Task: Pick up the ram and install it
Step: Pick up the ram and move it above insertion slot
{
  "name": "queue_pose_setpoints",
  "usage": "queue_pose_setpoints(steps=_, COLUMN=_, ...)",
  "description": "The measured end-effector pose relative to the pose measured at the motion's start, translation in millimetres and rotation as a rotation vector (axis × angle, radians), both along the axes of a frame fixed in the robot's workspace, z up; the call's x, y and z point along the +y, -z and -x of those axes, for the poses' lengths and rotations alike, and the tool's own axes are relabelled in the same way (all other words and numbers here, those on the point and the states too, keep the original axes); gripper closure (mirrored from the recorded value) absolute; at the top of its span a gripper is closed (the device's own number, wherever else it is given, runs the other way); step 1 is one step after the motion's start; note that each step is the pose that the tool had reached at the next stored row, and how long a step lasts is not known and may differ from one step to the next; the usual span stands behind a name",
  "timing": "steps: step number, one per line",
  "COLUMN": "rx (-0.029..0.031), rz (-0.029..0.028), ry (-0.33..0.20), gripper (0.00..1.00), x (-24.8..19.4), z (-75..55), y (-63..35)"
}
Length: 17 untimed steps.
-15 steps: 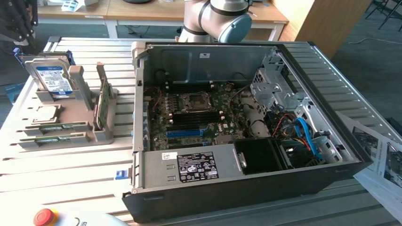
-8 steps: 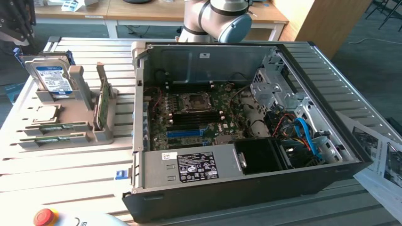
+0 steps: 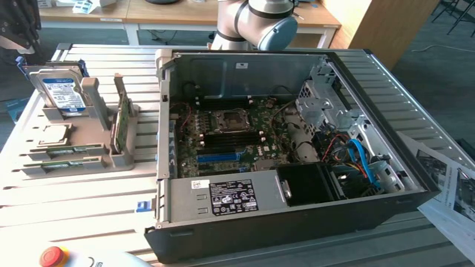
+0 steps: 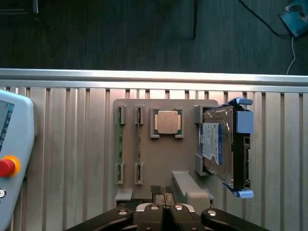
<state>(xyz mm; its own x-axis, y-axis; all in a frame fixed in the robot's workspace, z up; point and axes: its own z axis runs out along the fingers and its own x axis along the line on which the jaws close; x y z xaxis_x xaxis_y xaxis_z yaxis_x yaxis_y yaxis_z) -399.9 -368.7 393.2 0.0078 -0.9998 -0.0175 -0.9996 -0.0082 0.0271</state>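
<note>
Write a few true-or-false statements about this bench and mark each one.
1. The computer case lies open with its motherboard showing. True.
2. The gripper grips a ram stick. False: it is shut on nothing, and the ram sticks sit in the grey holder.
3. The hard drive stands in that same holder. True.
4. The processor chip lies beyond the hard drive, away from the ram sticks. False: it sits between the ram sticks and the hard drive.
</note>
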Motion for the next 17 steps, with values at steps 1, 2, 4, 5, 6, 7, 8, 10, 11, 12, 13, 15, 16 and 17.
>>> queue_pose_setpoints(steps=1, rx=0.0001, rz=0.0000, ry=-0.009, gripper=0.89, x=0.0, z=0.0, y=0.0)
queue_pose_setpoints(steps=2, rx=0.0001, rz=0.0002, ry=-0.013, gripper=0.89, x=0.0, z=0.0, y=0.0)
queue_pose_setpoints(steps=4, rx=0.0001, rz=0.0003, ry=-0.013, gripper=0.89, x=0.0, z=0.0, y=0.0)
queue_pose_setpoints(steps=5, rx=0.0001, rz=0.0003, ry=-0.013, gripper=0.89, x=0.0, z=0.0, y=0.0)
queue_pose_setpoints(steps=6, rx=0.0001, rz=0.0003, ry=-0.013, gripper=0.89, x=0.0, z=0.0, y=-0.1)
queue_pose_setpoints(steps=7, rx=0.0001, rz=0.0003, ry=-0.013, gripper=0.89, x=0.0, z=0.0, y=0.0)
queue_pose_setpoints(steps=8, rx=0.0001, rz=0.0003, ry=-0.013, gripper=0.89, x=0.0, z=0.0, y=0.1)
queue_pose_setpoints(steps=10, rx=0.0000, rz=0.0002, ry=-0.013, gripper=0.89, x=0.0, z=0.1, y=1.2)
queue_pose_setpoints(steps=11, rx=0.0001, rz=0.0003, ry=-0.013, gripper=0.89, x=0.0, z=0.2, y=1.9)
queue_pose_setpoints(steps=12, rx=0.0000, rz=0.0003, ry=-0.013, gripper=0.89, x=0.0, z=0.4, y=2.8)
queue_pose_setpoints(steps=13, rx=0.0000, rz=0.0005, ry=-0.013, gripper=0.89, x=0.0, z=0.5, y=3.5)
queue_pose_setpoints(steps=15, rx=0.0001, rz=0.0006, ry=-0.013, gripper=0.89, x=0.0, z=0.7, y=5.0)
queue_pose_setpoints(steps=16, rx=0.0000, rz=0.0007, ry=-0.013, gripper=0.89, x=0.0, z=0.9, y=6.0)
queue_pose_setpoints(steps=17, rx=0.0001, rz=0.0008, ry=-0.013, gripper=0.89, x=-0.1, z=1.0, y=6.9)
